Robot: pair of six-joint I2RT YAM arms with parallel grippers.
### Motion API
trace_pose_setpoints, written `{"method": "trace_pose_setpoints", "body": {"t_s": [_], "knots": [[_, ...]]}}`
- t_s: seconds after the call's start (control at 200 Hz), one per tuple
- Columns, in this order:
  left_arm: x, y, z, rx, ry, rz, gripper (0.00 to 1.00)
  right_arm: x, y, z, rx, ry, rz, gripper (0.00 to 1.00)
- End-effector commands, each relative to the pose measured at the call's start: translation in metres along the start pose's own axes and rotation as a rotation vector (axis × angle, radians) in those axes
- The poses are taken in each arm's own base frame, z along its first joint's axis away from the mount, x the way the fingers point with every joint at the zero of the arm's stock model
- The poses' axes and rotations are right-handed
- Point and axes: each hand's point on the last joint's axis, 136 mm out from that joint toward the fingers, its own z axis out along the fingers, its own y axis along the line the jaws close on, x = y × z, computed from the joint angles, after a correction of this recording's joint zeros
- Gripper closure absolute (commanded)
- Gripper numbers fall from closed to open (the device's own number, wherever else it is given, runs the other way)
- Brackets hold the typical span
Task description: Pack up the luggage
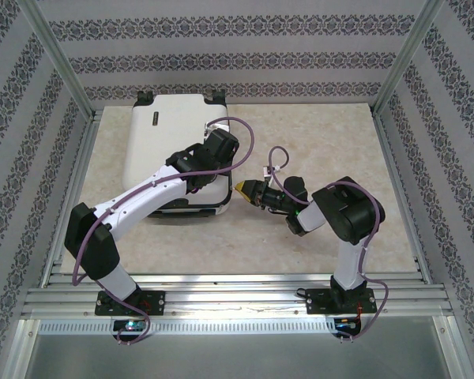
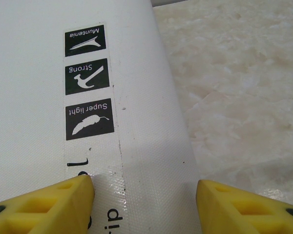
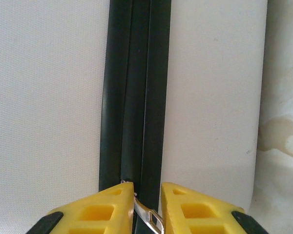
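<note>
Straddling zip pull (image 3: 149, 217) with right claw (image 3: 146, 187), facing straight along luggage (image 3: 49, 97) zip (image 3: 136, 97), holding left claw (image 2: 145, 184) spread over top

bright, even light — faint glare on the luggage (image 2: 136, 146), shadows soft

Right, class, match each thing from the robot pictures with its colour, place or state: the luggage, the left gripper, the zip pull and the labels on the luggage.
Things:
1. luggage
2. left gripper
3. zip pull
4. labels

Descriptions:
A. black squares with white pictures
B. silver metal, between the fingertips of the right gripper
C. white, lying flat on the table
D. open, fingers apart above the luggage

Pairs: 1-C, 2-D, 3-B, 4-A
</note>
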Motion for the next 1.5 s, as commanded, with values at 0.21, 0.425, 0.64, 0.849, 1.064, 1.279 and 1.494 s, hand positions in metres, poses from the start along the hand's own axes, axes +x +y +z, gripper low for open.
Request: {"method": "trace_pose_setpoints", "body": {"t_s": [0.21, 0.425, 0.64, 0.849, 1.064, 1.279, 1.494], "knots": [[0.082, 0.006, 0.018, -0.015, 0.306, 0.099, 0.42, 0.002, 0.035, -0.003, -0.085, 0.034, -0.121, 0.92], [0.082, 0.004, 0.018, -0.010, 0.307, 0.098, 0.43, 0.010, 0.043, 0.004, -0.108, 0.101, -0.153, 0.91], [0.083, 0.004, 0.019, -0.007, 0.310, 0.096, 0.43, 0.013, 0.041, 0.008, -0.102, 0.121, -0.161, 0.78], [0.083, 0.004, 0.019, -0.009, 0.311, 0.096, 0.43, 0.012, 0.044, 0.010, -0.111, 0.135, -0.168, 0.86], [0.084, 0.004, 0.020, -0.012, 0.315, 0.099, 0.42, 0.010, 0.041, 0.003, -0.084, 0.156, -0.193, 0.99], [0.087, 0.004, 0.022, -0.018, 0.318, 0.100, 0.43, 0.014, 0.041, -0.009, -0.052, 0.220, -0.272, 1.00], [0.090, 0.004, 0.032, -0.034, 0.325, 0.097, 0.43, 0.040, 0.041, -0.019, -0.012, 0.310, -0.392, 1.00]]}}
